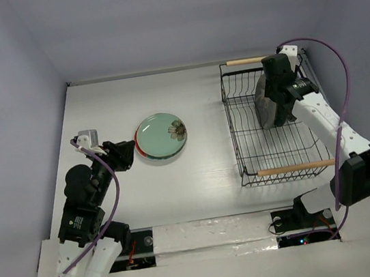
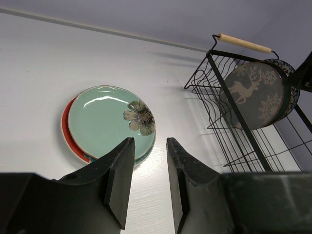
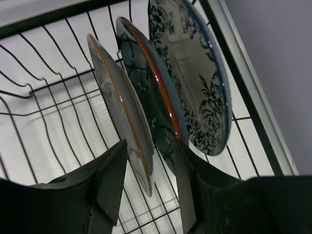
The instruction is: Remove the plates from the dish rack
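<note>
We see right gripper [image 3: 151,146] fingers apart astride deer plate [image 3: 117,97], upright in rack [image 1: 230,125]. Risk: finger jams against neighbouring teal plate [image 3: 144,92], tipping it. Left gripper [image 2: 148,165] narrow gap, empty, near green plate [image 2: 97,117] on table [image 1: 211,176].

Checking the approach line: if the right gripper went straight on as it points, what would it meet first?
Probably the rim of the grey plate, standing on edge directly ahead of the open right gripper; the dark teal plate sits just behind it, depth unclear.
</note>
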`<state>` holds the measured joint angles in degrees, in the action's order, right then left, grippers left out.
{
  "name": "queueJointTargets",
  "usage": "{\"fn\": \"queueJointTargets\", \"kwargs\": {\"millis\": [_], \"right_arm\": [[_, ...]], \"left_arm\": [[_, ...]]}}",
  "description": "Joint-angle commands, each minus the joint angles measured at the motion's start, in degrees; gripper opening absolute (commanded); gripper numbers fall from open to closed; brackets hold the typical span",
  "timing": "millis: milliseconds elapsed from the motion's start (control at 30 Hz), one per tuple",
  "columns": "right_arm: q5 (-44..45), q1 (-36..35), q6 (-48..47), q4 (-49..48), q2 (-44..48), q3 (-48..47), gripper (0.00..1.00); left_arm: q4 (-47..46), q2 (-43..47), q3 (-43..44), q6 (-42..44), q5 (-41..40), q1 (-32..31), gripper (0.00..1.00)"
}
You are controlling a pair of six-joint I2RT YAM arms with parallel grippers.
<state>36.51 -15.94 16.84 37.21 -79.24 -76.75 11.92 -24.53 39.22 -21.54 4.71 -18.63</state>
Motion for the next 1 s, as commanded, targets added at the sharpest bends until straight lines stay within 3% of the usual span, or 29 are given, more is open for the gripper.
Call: {"fn": "queueJointTargets", "kwargs": {"millis": [0,400,833,967], "right_arm": [[-3.99,1.09,-2.34,-2.31,-2.05,-0.95,0.48],[-5.40,2.15,-3.04,-4.43,-9.70,-1.29,0.39],[-5.13,2.15,-7.08,-5.13,-4.52,-3.22,0.00],[-4.17,2.15,-7.61,-1.80,-2.06,-5.95,0.00]], "left_arm": [[-1.73,-0.16,0.77,0.18,0.39,-0.18,0.30],[-1.73,-0.34,0.77,0.27,0.65,-0.18,0.31],[-1.82,-0.34,0.86,0.18,0.65,-0.18,0.31],[-1.90,-0.07,0.86,0.18,0.65,-0.18,0.31]]}}
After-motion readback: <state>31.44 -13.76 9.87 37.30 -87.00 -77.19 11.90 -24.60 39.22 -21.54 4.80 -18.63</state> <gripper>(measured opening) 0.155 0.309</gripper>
